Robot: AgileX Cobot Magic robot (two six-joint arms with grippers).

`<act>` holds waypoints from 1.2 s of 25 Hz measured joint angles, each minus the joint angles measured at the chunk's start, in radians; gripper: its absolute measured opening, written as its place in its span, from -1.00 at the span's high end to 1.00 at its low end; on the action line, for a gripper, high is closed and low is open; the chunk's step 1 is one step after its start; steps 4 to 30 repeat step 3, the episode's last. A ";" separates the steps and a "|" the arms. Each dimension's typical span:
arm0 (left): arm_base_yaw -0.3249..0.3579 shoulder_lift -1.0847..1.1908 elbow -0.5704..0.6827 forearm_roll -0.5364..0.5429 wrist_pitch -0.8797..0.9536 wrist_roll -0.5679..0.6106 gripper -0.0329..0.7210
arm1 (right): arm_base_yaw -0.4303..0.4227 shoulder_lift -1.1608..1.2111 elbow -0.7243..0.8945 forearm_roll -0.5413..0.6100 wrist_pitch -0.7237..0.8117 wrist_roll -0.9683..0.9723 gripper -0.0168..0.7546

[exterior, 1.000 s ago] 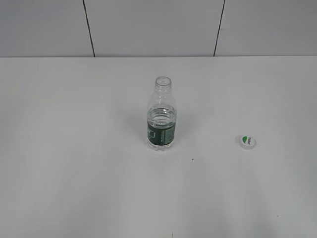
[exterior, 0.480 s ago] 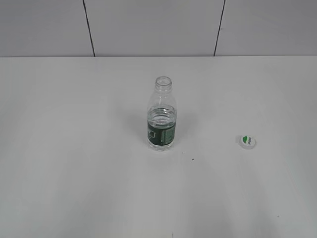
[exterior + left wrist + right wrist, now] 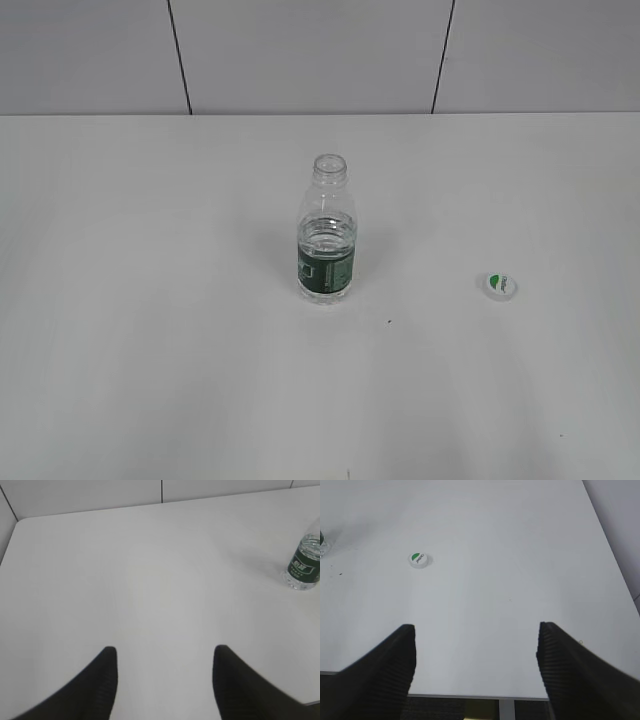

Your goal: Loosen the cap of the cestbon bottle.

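Exterior view: no arms in shot. The cestbon bottle point(image 3: 327, 232) stands upright mid-table point(image 3: 150, 300), neck open, some water inside. The cap point(image 3: 499, 286) is off, lying flat on the table well to the bottle's right, green mark facing up.

Left wrist view adds the left gripper point(image 3: 165, 652): its two dark fingers point(image 3: 102, 680) are spread wide over bare table, nothing between them. Bottle point(image 3: 303, 565) sits far up-right of that gripper at the frame edge, top cut off. Cap not in this view.

Right wrist view adds the right gripper point(image 3: 476, 627): fingers point(image 3: 395, 665) also wide apart, empty, at the near table edge. Cap point(image 3: 419, 560) lies ahead of and left of the gripper, well apart. Only a sliver of the bottle base point(image 3: 323, 542) shows at the left edge.

Writing: the dark green label band has a white emblem and pale characters in the left wrist view, too small to read. The cap top has a green leaf-shaped patch with small dark print beside it, not legible in either view.
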 joint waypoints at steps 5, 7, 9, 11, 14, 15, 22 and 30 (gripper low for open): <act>0.000 0.000 0.000 0.000 0.000 0.000 -0.10 | 0.000 0.000 0.000 0.000 0.000 0.000 -0.54; 0.000 0.000 0.000 0.000 0.000 0.000 -0.10 | 0.000 0.000 0.000 0.000 0.000 0.000 -0.54; 0.000 0.000 0.000 0.000 0.000 0.000 -0.10 | 0.000 0.000 0.000 0.000 0.000 0.000 -0.54; 0.000 0.000 0.000 0.000 0.000 0.000 -0.10 | 0.000 0.000 0.000 0.000 0.000 0.000 -0.54; 0.000 0.000 0.000 0.000 0.000 0.000 -0.10 | 0.000 0.000 0.000 0.000 0.000 0.000 -0.54; 0.000 0.000 0.000 0.000 0.000 0.000 -0.10 | 0.000 0.000 0.000 0.000 0.000 0.000 -0.54; 0.000 0.000 0.000 0.000 0.000 0.000 -0.10 | 0.000 0.000 0.000 0.000 0.000 0.000 -0.54; 0.000 0.000 0.000 0.000 0.000 0.000 -0.10 | 0.000 0.000 0.000 0.000 0.000 0.000 -0.54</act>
